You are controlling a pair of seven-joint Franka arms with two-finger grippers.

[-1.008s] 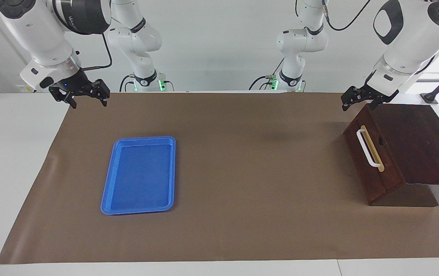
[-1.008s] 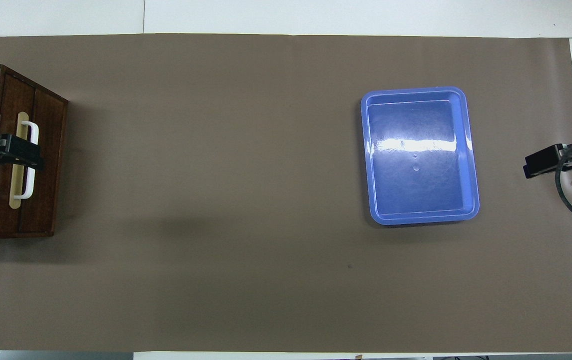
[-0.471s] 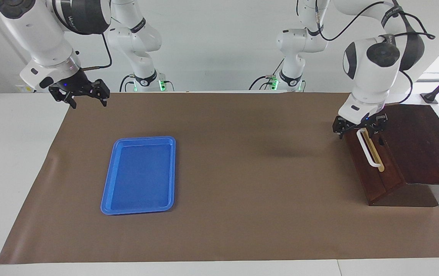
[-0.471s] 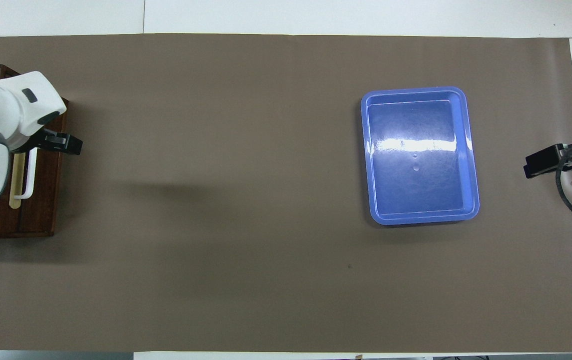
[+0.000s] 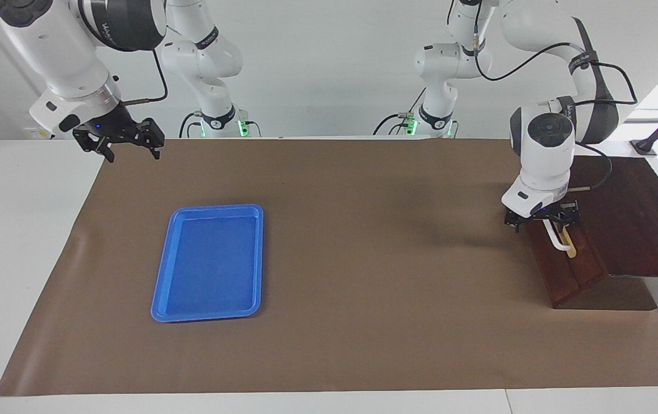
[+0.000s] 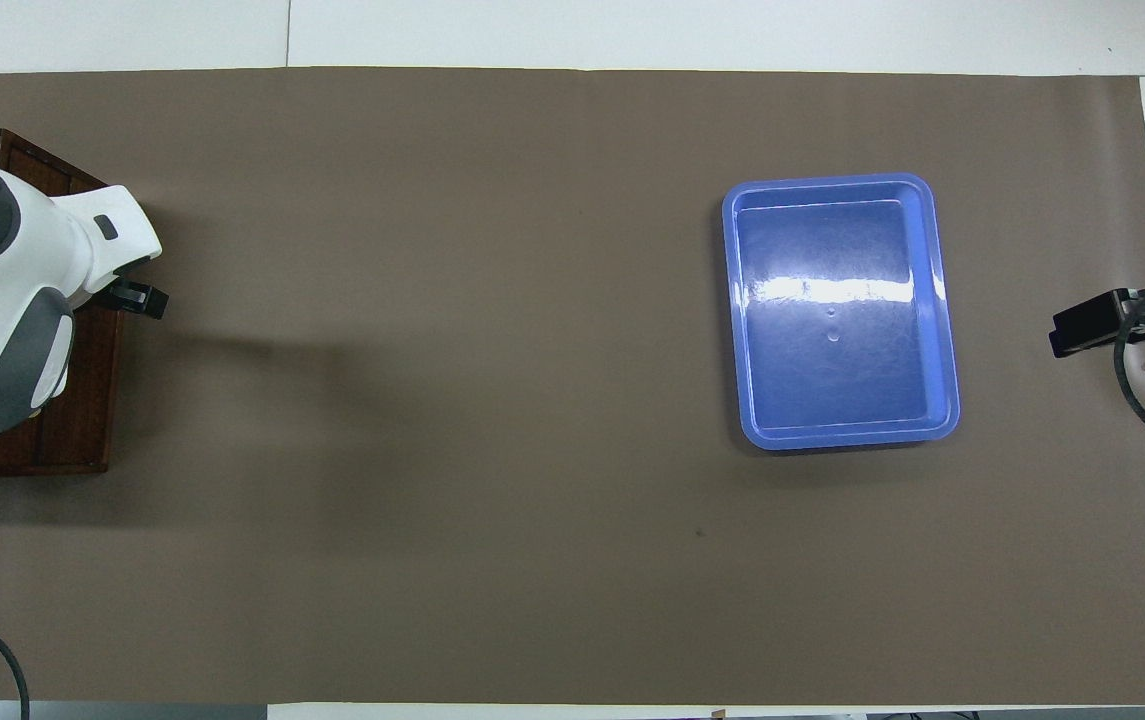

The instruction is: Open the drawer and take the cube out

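Observation:
The drawer (image 5: 571, 269) is shut in its dark wooden cabinet (image 5: 633, 218) at the left arm's end of the table. Its white bar handle (image 5: 558, 242) shows only at the end farther from the robots. My left gripper (image 5: 542, 223) is down at the handle's nearer end, open, with fingers on either side of the bar. In the overhead view the left arm covers the handle, and one fingertip (image 6: 140, 299) sticks out in front of the drawer (image 6: 82, 420). My right gripper (image 5: 127, 146) waits open and empty in the air over the mat's end edge. The cube is hidden.
A flat blue tray (image 5: 209, 261) lies empty on the brown mat toward the right arm's end; it also shows in the overhead view (image 6: 837, 310). The brown mat (image 5: 363, 259) covers the table between tray and cabinet.
My left gripper has swung from above the cabinet's near top edge down to the drawer front and onto the handle. The drawer stays shut. The right arm has not moved.

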